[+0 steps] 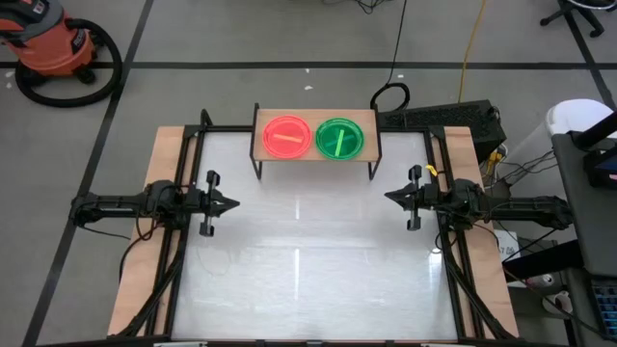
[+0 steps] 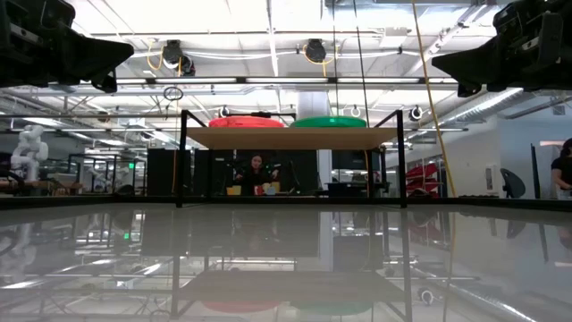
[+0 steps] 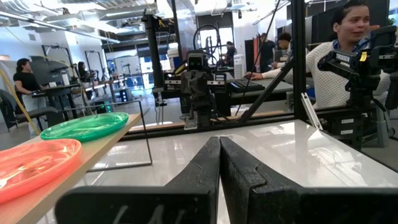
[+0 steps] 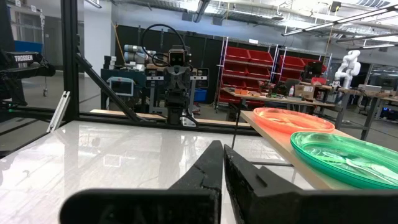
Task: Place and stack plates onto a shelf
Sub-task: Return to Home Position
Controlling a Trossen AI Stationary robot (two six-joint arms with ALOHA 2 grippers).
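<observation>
Two plates lie flat on the shelf (image 1: 316,154) at the table's far edge: an orange-pink plate (image 1: 287,137) on its left part and a green plate (image 1: 339,138) beside it on the right. Both show in the low view, orange-pink (image 2: 246,122) and green (image 2: 329,122), on the board (image 2: 290,138). My left gripper (image 1: 234,203) hovers shut above the table's left side, pointing right. My right gripper (image 1: 388,197) hovers shut above the right side, pointing left. Neither touches anything. The wrist views show the plates (image 3: 84,126) (image 4: 348,155) off to one side of the shut fingers.
The white tabletop (image 1: 308,270) stretches between the arms and toward the near edge. The shelf stands on thin black legs (image 2: 181,161). Black frame rails (image 1: 178,231) run along both table sides. People sit at desks in the room beyond the table (image 3: 348,56).
</observation>
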